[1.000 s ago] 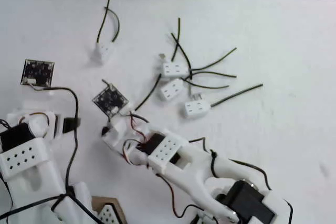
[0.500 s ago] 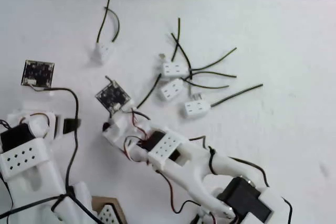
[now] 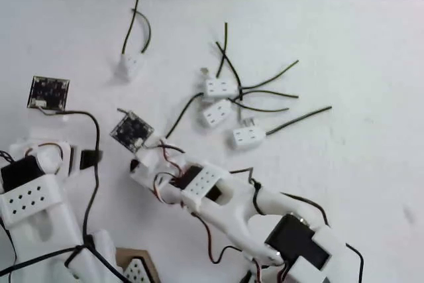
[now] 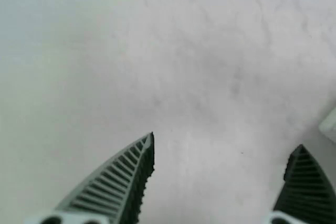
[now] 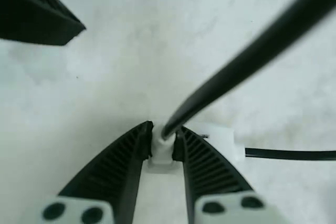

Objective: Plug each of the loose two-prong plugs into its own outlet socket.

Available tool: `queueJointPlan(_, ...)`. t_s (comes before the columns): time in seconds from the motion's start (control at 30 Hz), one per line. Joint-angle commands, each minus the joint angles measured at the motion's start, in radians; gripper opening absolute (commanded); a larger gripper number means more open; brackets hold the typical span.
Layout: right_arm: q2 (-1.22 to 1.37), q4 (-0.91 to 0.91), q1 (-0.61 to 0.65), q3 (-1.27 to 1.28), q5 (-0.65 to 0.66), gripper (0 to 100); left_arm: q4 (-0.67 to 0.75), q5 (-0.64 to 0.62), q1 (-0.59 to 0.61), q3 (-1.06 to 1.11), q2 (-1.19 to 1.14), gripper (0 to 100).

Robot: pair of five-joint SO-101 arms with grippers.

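My right gripper [image 5: 161, 135] is shut on a small white two-prong plug [image 5: 163, 153], whose black wire [image 5: 252, 51] runs away from it. In the high view this gripper [image 3: 141, 159] sits low at the table's left-centre, just below its black square camera board [image 3: 130, 130]. The left arm's black camera board [image 3: 48, 92] is at the far left. Loose white plugs with black wires lie in the middle [image 3: 220, 87], [image 3: 217, 112], [image 3: 248, 136], and an outlet socket with a plug in it farther back. My left gripper [image 4: 226, 142] hangs open over bare table, at the front left [image 3: 78, 160] in the high view.
The white table [image 3: 358, 64] has free room on its right half. A black cable [image 3: 95, 164] from the far-left board loops down beside the left arm. A dark ribbed finger of the left gripper lies ahead of the right gripper.
The right arm has shifted left with the plug in its fingers. The nearer black board has moved left with it and turned a little. The left arm has kept still.
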State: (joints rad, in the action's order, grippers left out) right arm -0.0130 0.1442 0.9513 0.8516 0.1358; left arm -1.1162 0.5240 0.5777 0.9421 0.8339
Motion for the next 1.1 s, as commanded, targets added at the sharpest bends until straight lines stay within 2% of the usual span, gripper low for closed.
queueJointPlan(0.0, 0.013, 0.036, -0.008, -0.011, 0.071, 1.7, -0.006, -0.012, 0.004, -0.006, 0.024, 38)
queueJointPlan(0.17, -0.050, 0.081, -0.008, -0.015, 0.153, 3.8, -0.018, 0.023, -0.007, 0.012, 0.031, 38)
queueJointPlan(0.37, -0.318, 0.286, -0.008, -0.012, 0.129, 19.0, -0.046, 0.057, -0.022, 0.005, 0.033, 38)
queueJointPlan(0.63, -0.664, 0.532, -0.033, -0.012, 0.089, 19.5, -0.068, 0.058, -0.022, -0.003, 0.033, 38)
queueJointPlan(0.73, -0.750, 0.604, -0.104, -0.011, 0.031, 19.4, -0.170, 0.106, -0.022, -0.061, 0.033, 38)
queueJointPlan(0.87, -0.797, 0.662, -0.297, -0.011, -0.124, 19.4, -0.302, 0.183, -0.022, -0.158, 0.033, 38)
queueJointPlan(0.97, -0.779, 0.636, -0.423, 0.026, -0.227, 19.4, -0.351, 0.221, -0.024, -0.193, 0.033, 38)
queueJointPlan(1.07, -0.751, 0.550, -0.472, 0.089, -0.253, 19.5, -0.394, 0.282, -0.067, -0.195, 0.033, 38)
